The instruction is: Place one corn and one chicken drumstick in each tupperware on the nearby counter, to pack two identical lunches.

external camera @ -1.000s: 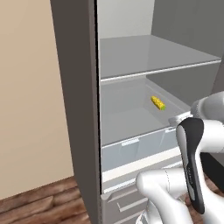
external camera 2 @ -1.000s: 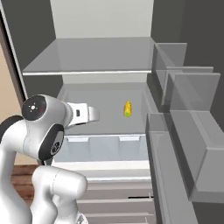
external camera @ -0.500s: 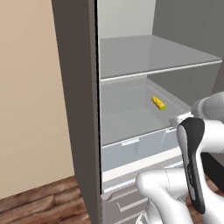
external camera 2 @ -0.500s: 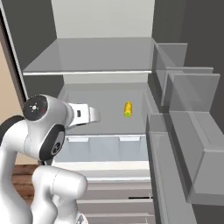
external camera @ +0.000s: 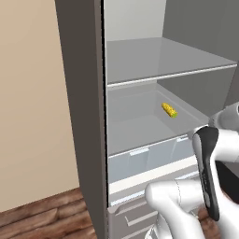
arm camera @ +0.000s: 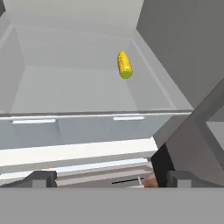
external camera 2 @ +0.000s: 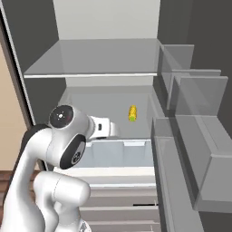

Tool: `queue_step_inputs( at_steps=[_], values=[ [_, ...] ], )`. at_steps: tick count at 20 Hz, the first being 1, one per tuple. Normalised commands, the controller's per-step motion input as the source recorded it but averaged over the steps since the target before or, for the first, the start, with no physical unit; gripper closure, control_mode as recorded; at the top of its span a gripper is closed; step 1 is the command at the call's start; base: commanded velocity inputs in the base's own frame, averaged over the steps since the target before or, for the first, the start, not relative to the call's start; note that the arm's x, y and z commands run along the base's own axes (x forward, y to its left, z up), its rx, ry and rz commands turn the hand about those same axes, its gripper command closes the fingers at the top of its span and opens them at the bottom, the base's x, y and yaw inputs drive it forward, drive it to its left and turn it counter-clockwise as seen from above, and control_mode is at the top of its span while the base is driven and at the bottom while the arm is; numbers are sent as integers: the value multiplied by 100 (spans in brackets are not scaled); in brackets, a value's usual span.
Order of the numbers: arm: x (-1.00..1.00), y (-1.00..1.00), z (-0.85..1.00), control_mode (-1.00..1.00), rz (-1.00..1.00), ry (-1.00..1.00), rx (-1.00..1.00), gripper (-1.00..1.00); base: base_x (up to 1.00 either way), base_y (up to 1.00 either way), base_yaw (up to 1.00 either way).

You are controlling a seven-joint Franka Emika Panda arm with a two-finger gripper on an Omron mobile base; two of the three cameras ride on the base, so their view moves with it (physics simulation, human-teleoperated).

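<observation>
One yellow corn (arm camera: 124,64) lies alone on the grey fridge shelf (arm camera: 65,87), towards its back right corner. It also shows as the corn (external camera: 169,110) from the left base and the corn (external camera 2: 132,113) from the right base. My gripper (arm camera: 111,180) is open and empty, with its fingertips (arm camera: 43,178) wide apart. It hangs in front of the shelf's front edge, well short of the corn. The white hand (external camera 2: 103,127) points into the fridge at shelf height. The chicken drumstick, the tupperware and the counter are out of view.
A clear drawer front (arm camera: 87,127) runs below the shelf edge. An upper shelf (external camera: 163,60) roofs the space above the corn. The fridge side wall (external camera: 84,116) stands at the left. The open door's bins (external camera 2: 195,136) crowd the right.
</observation>
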Motion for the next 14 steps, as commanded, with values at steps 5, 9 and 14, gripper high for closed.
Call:
queue_step_inputs(
  at_steps=[5, 9, 14],
  values=[
    [61, -3, -22, -100, 0, 0, 2, -100, 0, 0, 0],
    [54, -3, -3, -100, 0, -1, 5, -100, 0, 0, 0],
    [40, -18, 0, -100, 0, -4, 6, -100, 0, 0, 0]
  ],
)
